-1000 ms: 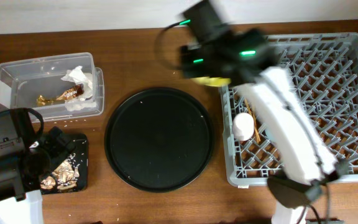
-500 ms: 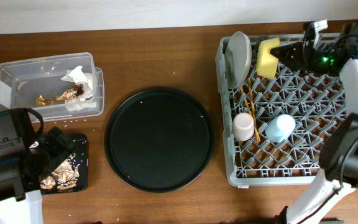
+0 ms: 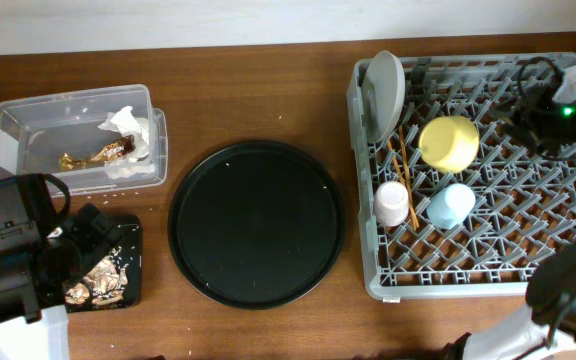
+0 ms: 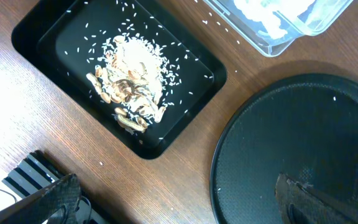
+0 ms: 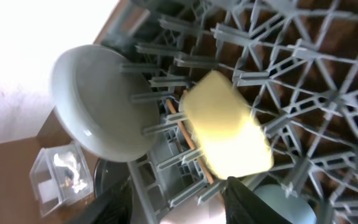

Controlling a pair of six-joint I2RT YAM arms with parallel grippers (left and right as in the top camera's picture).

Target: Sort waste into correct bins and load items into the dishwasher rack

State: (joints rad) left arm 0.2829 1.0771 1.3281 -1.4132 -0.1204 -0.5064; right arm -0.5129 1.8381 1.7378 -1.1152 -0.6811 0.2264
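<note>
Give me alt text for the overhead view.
Grey dishwasher rack at right holds an upright grey plate, yellow bowl, pink cup, light-blue cup and chopsticks. A round black tray sits mid-table; napkin and wrapper lie in the clear box, food scraps in the small black tray.

Left of the round black tray (image 3: 256, 222), the left arm (image 3: 13, 270) is a blocky black housing with a looped black cable, a small green light and a white link. The left pincer (image 4: 174, 186) has two matt black fingers (image 4: 51, 199), with a ribbed black-and-white block beside one. Right of the tray, the right arm (image 3: 553, 120) is black with a green light and cable loops, and a rounded black joint between white links. The right pincer (image 5: 179, 202) has dark, blurred fingers.
</note>
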